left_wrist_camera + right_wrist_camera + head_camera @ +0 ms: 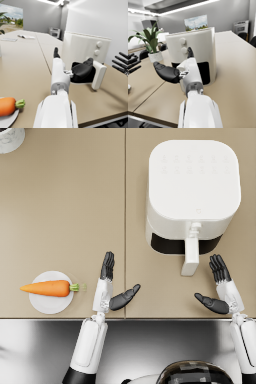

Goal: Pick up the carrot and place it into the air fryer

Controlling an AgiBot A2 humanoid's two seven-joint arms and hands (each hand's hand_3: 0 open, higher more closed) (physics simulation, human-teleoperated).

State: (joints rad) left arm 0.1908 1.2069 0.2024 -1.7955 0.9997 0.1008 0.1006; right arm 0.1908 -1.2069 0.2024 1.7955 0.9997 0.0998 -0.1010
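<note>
The carrot (46,288) is bright orange, tapering to a point at one end, with a short green stub of stalk at the other. It lies on its side across a small round white plate (50,306) near the front edge of the bench (65,218), to the left of the left hand (111,288). That hand hovers empty, fingers straight and thumb spread wide; the right hand (220,290) opposite is the same, spread and holding nothing. Between and beyond them stands the white air fryer (192,193), its drawer handle (191,255) pointing toward the robot and a dark gap around the drawer front. The bench is a smooth tan surface with a seam down its middle. In the right wrist view a potted plant (149,40) stands beyond the fryer, with grey walls, a framed picture (196,23) and strip ceiling lights behind.
</note>
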